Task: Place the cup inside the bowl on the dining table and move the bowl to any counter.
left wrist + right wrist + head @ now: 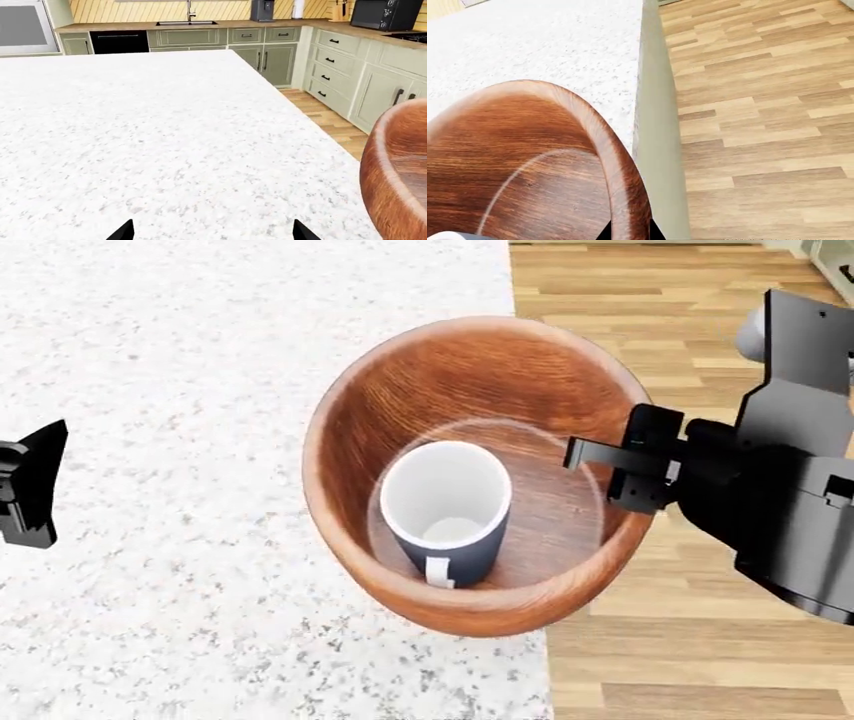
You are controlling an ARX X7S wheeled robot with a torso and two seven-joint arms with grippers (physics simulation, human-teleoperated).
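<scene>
The reddish-brown wooden bowl [441,370] is at the right edge of the white speckled dining table [174,390], partly out over the floor. The blue-grey cup [447,495] stands upright inside it, its handle toward me. My right gripper [627,475] is shut on the bowl's right rim; in the right wrist view the rim [620,200] runs between the two black fingertips of that gripper [628,234]. My left gripper [34,495] hovers over the table well left of the bowl, open and holding nothing [213,232]; the bowl's side [400,175] shows beside it.
The brown wooden counter [287,23] with a black sink [187,23] runs along the far wall over green cabinets [267,60]. A black microwave [387,14] stands on the side counter. Wood floor [760,100] lies right of the table.
</scene>
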